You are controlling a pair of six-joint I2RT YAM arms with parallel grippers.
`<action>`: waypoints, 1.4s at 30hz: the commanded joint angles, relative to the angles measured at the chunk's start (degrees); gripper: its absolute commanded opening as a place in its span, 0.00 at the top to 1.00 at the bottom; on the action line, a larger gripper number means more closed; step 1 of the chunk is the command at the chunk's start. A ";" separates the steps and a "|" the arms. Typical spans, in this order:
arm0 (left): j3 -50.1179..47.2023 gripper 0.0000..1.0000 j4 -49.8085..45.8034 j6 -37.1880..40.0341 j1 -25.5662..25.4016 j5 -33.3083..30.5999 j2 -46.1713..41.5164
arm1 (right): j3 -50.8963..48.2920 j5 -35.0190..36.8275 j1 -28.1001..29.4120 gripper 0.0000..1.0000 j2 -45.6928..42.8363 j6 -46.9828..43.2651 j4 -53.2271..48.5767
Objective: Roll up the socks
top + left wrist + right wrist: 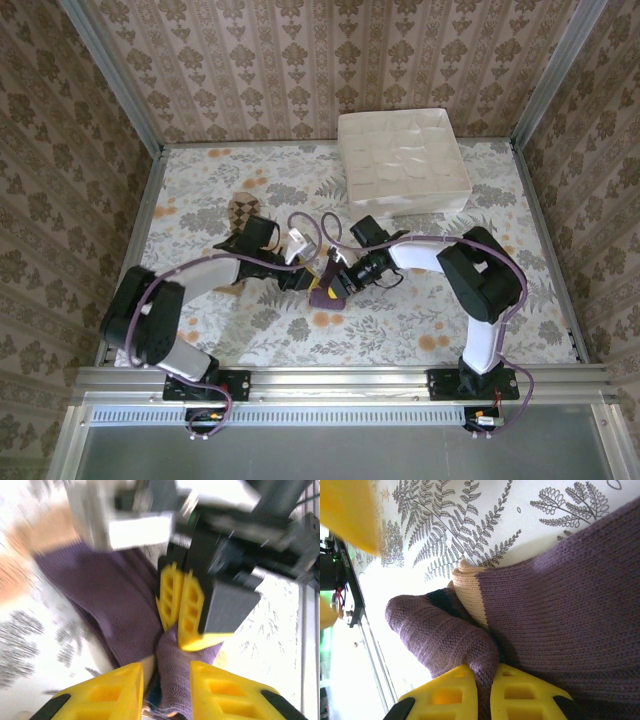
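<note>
**Pinching the purple sock at mid-table**

Gripping a raised fold of the purple sock (pixel 560 605), the right gripper (pixel 485 672) has its yellow fingers pressed together on the knit. The left gripper (pixel 167 669) faces it, fingers parted either side of the same fold. The argyle sock (pixel 243 213) lies on the fern-print table (pixel 450 320), beyond the left arm.

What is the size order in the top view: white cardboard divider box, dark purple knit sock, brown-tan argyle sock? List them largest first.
1. White cardboard divider box, clearly largest.
2-3. Brown-tan argyle sock and dark purple knit sock: each partly hidden, so unranked.
</note>
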 commanded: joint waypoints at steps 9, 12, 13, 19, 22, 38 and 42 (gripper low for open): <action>-10.24 0.62 5.00 27.07 -11.38 -26.63 -22.13 | 1.39 7.52 0.55 1.00 6.25 3.86 -12.75; -13.82 0.59 6.72 35.88 -20.08 -38.54 -24.18 | 2.04 8.43 0.50 0.97 6.42 4.34 -13.42; -14.07 0.59 6.61 37.31 -21.91 -40.65 -23.96 | 2.23 9.13 0.57 0.93 6.39 4.72 -13.56; -14.40 0.61 7.31 40.23 -27.33 -44.36 -18.66 | 3.64 11.86 0.75 0.89 6.40 5.51 -15.12; -13.04 0.61 7.40 40.62 -28.07 -44.20 -14.68 | 4.46 13.30 0.99 0.88 6.70 5.66 -15.40; -11.94 0.62 13.72 43.61 -28.07 -49.74 -0.95 | 5.52 12.65 1.20 0.87 8.76 4.99 -17.95; -12.86 0.62 15.07 44.50 -28.14 -50.54 2.04 | 6.22 11.07 1.24 0.92 9.42 4.63 -18.53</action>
